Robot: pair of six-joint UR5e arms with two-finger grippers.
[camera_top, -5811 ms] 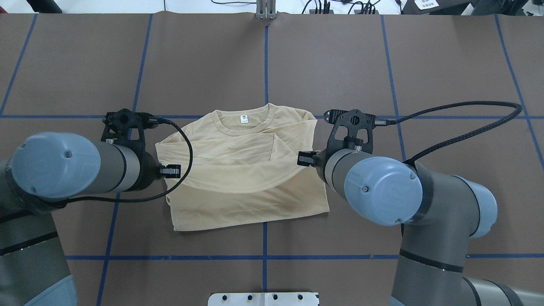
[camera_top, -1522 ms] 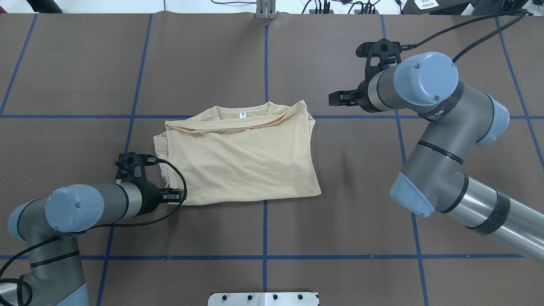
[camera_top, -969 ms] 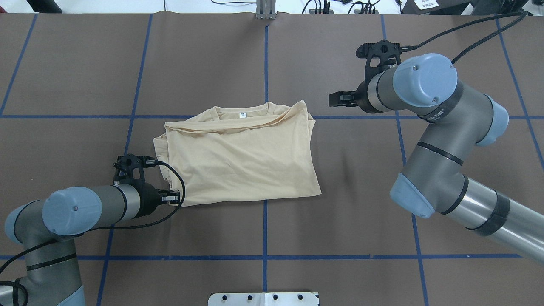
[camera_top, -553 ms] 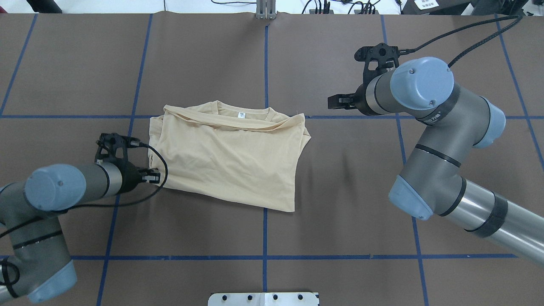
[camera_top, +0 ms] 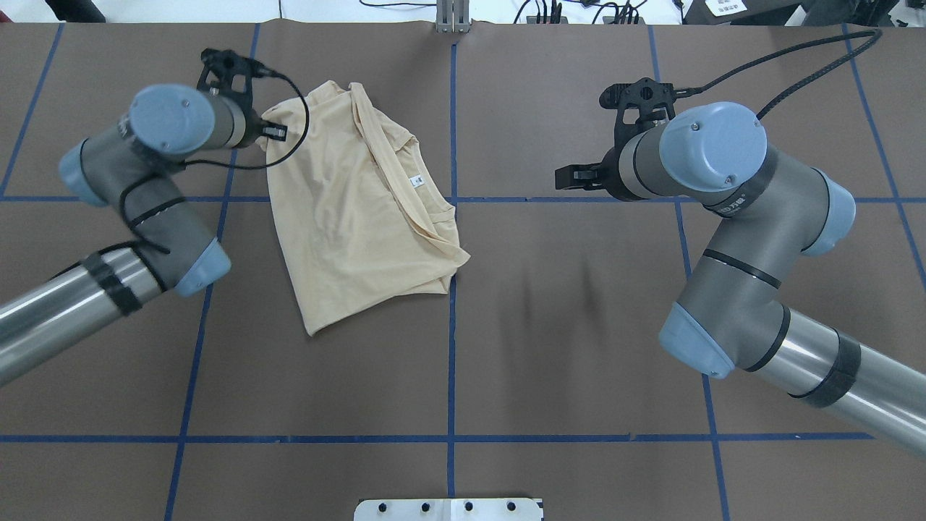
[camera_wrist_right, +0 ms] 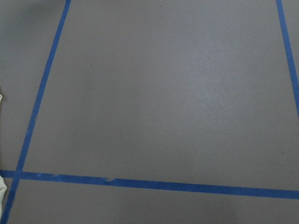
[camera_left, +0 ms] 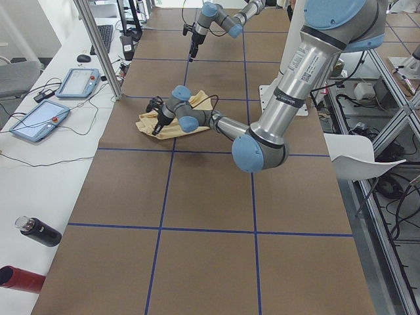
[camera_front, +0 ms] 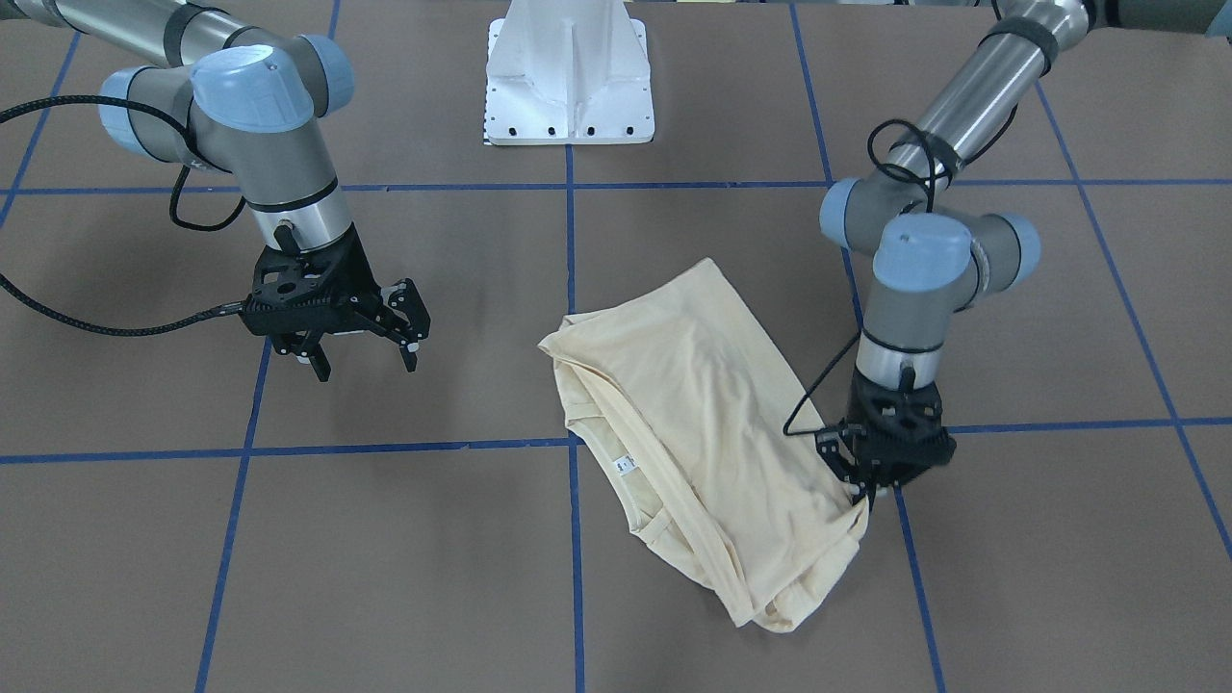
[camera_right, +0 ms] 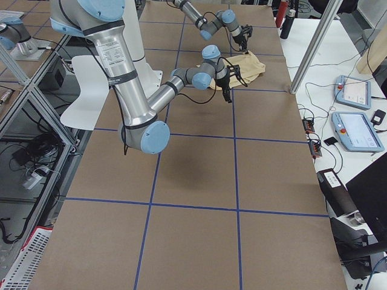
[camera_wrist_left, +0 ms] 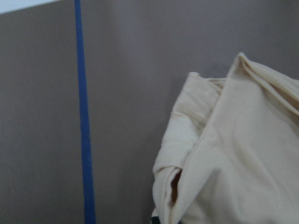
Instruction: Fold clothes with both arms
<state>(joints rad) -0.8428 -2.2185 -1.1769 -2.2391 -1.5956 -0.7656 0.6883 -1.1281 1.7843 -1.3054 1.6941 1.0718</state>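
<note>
The pale cream-yellow shirt (camera_top: 354, 210) lies folded and turned at an angle on the brown table, left of centre, its white neck label (camera_top: 416, 181) facing up. My left gripper (camera_top: 277, 132) is shut on the shirt's far left corner, low at the table; in the front view it (camera_front: 863, 493) pinches the fabric edge of the shirt (camera_front: 693, 414). The left wrist view shows the bunched corner (camera_wrist_left: 224, 154) close up. My right gripper (camera_front: 366, 364) is open and empty, hovering above bare table well to the right of the shirt (camera_top: 569, 177). The print is hidden.
The white pedestal base (camera_front: 570, 87) stands at the robot's side of the table. Blue tape lines (camera_top: 451, 304) cross the brown mat. A side bench with teach pendants (camera_left: 39, 121) and bottles (camera_left: 36, 231) runs along the far edge.
My left gripper has swung far forward, away from the robot, with the shirt's corner in it, and the shirt has turned about a quarter turn and slid left. The right arm moved away and opened its gripper.
</note>
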